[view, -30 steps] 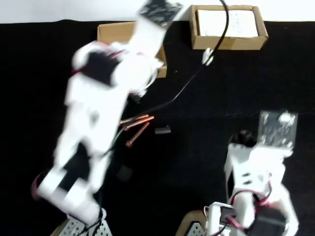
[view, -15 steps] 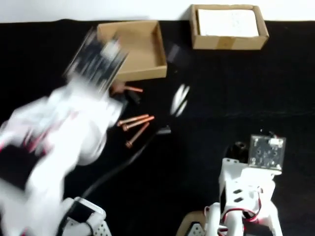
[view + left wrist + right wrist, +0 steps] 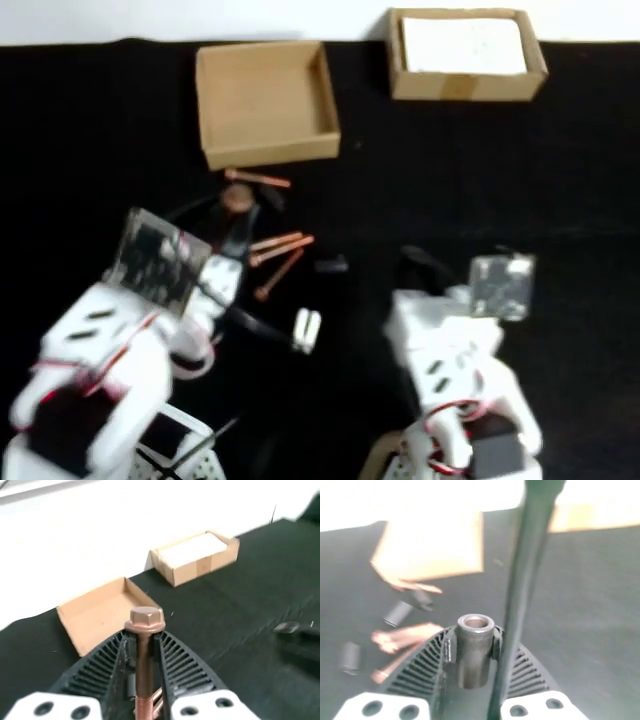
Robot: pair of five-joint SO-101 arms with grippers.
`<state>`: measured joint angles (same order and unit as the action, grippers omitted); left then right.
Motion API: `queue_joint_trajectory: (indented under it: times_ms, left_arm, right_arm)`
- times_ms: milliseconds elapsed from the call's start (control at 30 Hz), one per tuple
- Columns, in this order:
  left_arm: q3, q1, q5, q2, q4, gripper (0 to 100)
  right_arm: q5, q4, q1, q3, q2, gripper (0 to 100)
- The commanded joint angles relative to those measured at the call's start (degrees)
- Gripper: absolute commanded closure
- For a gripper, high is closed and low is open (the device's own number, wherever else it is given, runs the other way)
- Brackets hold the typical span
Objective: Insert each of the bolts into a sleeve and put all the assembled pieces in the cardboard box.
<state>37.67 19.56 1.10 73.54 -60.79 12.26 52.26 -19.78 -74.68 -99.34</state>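
Note:
My left gripper (image 3: 144, 636) is shut on a copper bolt (image 3: 144, 652) that stands upright, hex head up. In the high view it sits at the near left (image 3: 236, 222), with the bolt's head (image 3: 237, 197) just in front of the open cardboard box (image 3: 265, 100). At the near right, my right gripper (image 3: 472, 645) is shut on a dark sleeve (image 3: 472, 650) with its bore facing up. Three loose bolts (image 3: 276, 243) and a loose sleeve (image 3: 331, 265) lie between the arms, and a fourth loose bolt lies just in front of the open box.
A second cardboard box (image 3: 465, 50) with a white insert stands at the back right. A black cable (image 3: 522, 585) crosses in front of the right wrist camera. A white connector (image 3: 306, 330) is between the arms. More sleeves (image 3: 397, 612) lie by the bolts.
The left arm has swung back from over the cardboard box to the near left, with the bolt in its gripper. The right arm has shifted left and toward the table's middle.

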Motion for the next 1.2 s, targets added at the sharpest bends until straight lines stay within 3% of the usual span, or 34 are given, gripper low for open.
queue_joint_trajectory:
  times_ms: [0, 300, 433, 600, 800, 1167]
  left_arm:
    - [0.57, -0.13, -7.74, 0.75, 6.68, 99]
    - [-8.22, 1.19, -12.48, -14.81, 7.91, 99]
    - [-13.49, 7.16, -15.21, -20.97, 7.74, 99]
    - [-14.02, 10.33, -15.82, -25.63, 7.74, 99]
    - [-13.41, 9.36, -15.82, -30.29, 8.26, 99]
    - [-12.88, 9.36, -15.82, -35.03, 18.20, 99]
  right_arm:
    - [1.93, -9.19, -5.32, -2.86, -0.48, 99.1]
    - [1.49, -22.99, -14.37, -13.05, -0.04, 99.1]
    - [-5.19, -25.63, -17.80, -17.45, -0.48, 99.1]
    - [-9.32, -29.58, -18.15, -19.12, -0.48, 99.1]
    - [-9.41, -32.04, -18.15, -19.12, -0.57, 99.1]
    - [-8.70, -32.84, -18.15, -18.59, -0.57, 99.1]
